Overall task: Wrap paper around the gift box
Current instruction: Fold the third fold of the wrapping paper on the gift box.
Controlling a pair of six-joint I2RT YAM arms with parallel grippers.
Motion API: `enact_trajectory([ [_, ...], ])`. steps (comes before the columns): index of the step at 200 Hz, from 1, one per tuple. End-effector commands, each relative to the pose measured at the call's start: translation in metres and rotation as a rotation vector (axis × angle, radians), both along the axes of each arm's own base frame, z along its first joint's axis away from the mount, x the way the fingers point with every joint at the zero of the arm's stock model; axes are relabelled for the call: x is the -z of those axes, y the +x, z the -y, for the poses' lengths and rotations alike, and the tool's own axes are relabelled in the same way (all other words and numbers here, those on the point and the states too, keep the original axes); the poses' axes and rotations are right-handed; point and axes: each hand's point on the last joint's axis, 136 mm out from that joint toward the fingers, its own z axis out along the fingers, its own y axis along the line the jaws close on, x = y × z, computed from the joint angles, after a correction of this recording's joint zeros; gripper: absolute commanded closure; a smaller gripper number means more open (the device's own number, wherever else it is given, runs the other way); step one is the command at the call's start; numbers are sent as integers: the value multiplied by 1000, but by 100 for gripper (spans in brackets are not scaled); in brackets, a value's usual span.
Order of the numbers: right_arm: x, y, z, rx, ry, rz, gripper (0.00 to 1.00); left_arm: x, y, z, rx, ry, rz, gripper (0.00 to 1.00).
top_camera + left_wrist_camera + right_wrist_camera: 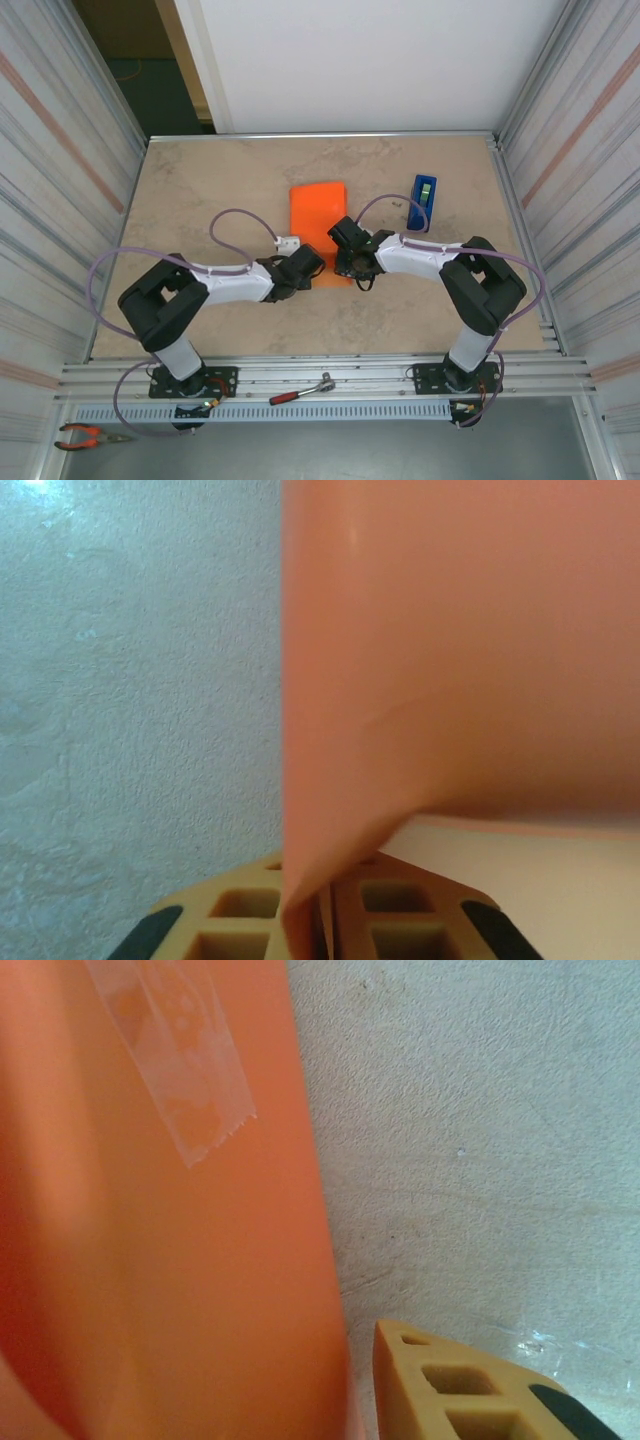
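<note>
Worktop (220, 190): beige, stone-patterned, walled in by striped side panels and a plain white back panel.

Paper (318, 212): plain bright orange with no print. It sits mid-worktop as a box-sized parcel skin, long axis running away from the arm bases. The near end lies between the two hands. The gift box is not separately visible, as the orange skin covers the parcel. In the left wrist view the paper (450, 660) rises as a smooth flap, and a pale white face shows under its lower edge. Cannot tell whether that is box or underside of the sheet.

Tape dispenser (421, 200): narrow and blue, standing to the right of the parcel and apart from it. The marking on its top is too small to read.

Ratchet (300, 390): red handle, lying on the metal rail between the arm bases.

Left hand (312, 263): at the parcel's near left corner. In the wrist view the left hand (325, 912) is closed narrow, with a fold of the orange flap pinched between the tan pads.

Right hand (342, 250): at the parcel's near right edge. In the wrist view one tan finger (450, 1390) stands just beside the paper (150, 1260). The hand stands partly open.

Tape strip (185, 1070): clear with a torn end, stuck on the orange face. No writing on it.
</note>
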Motion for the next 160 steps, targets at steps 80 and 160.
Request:
enact_trajectory([
  [80, 8, -12, -1, -11, -45, -20, 100, 2, 0, -4, -39, 65, 17, 95],
  [160, 10, -11, -4, -15, -32, -32, 100, 6, 0, 0, -33, 68, 9, 100],
])
